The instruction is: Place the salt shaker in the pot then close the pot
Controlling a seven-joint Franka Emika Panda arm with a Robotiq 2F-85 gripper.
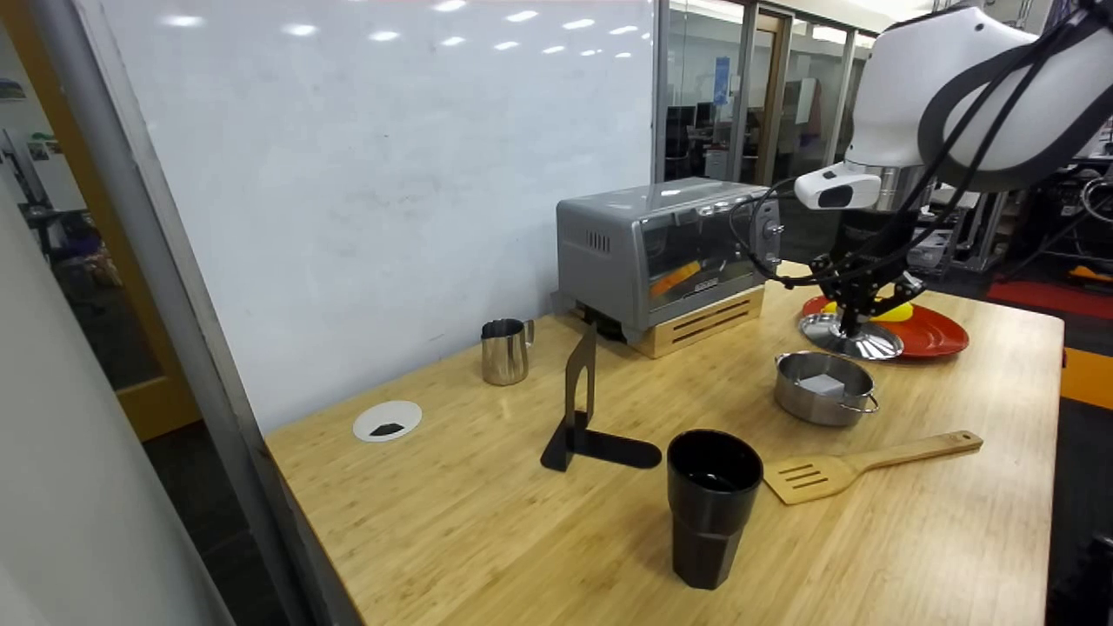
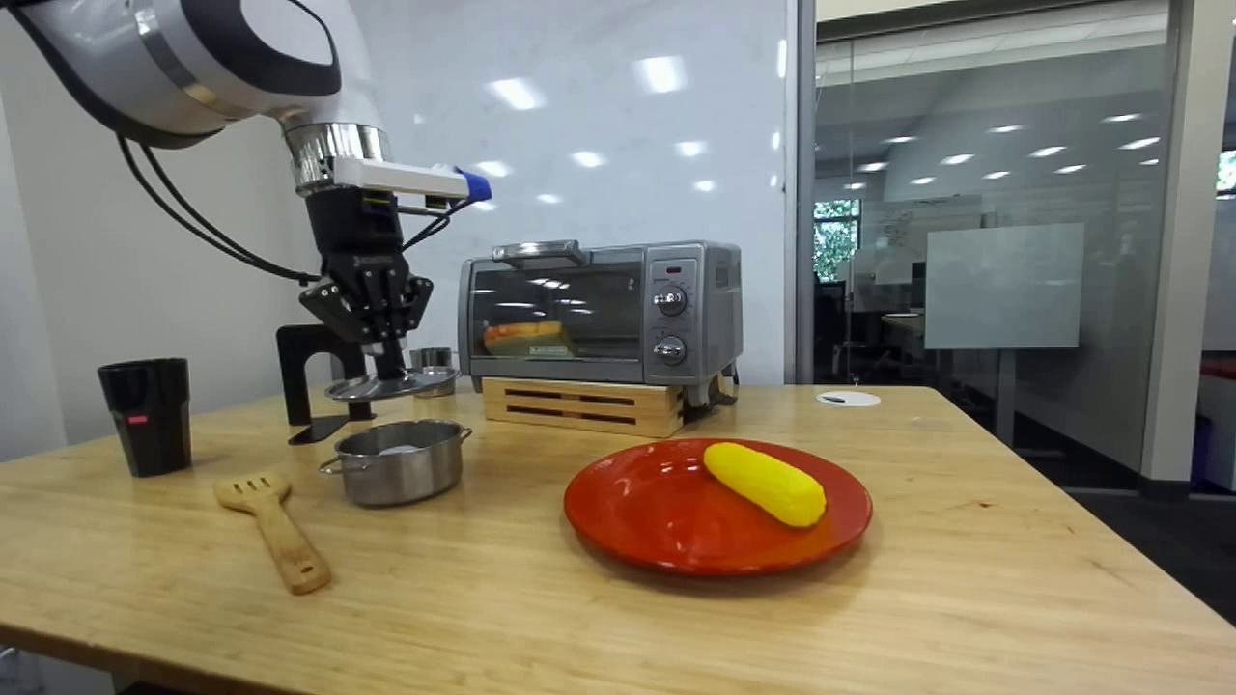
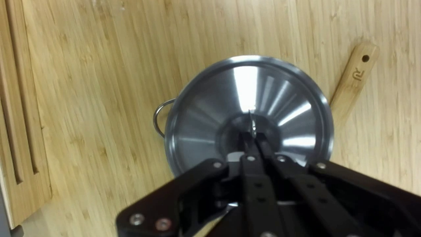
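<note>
- Small whitish salt shaker (image 1: pixel 822 385) sits inside the round steel pot (image 1: pixel 807 406).
- Closing step, I judge: my black claw (image 3: pixel 253 137) holds the round metal lid (image 3: pixel 223 105) above.
- Next: centre, lower, release.

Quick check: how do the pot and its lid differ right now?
The pot stands on the table; the lid hangs above it in the gripper. The pot has upright walls; the lid is a shallow disc. The pot has two side handles; the lid has one, near its centre. Both are round and shiny metal.
</note>
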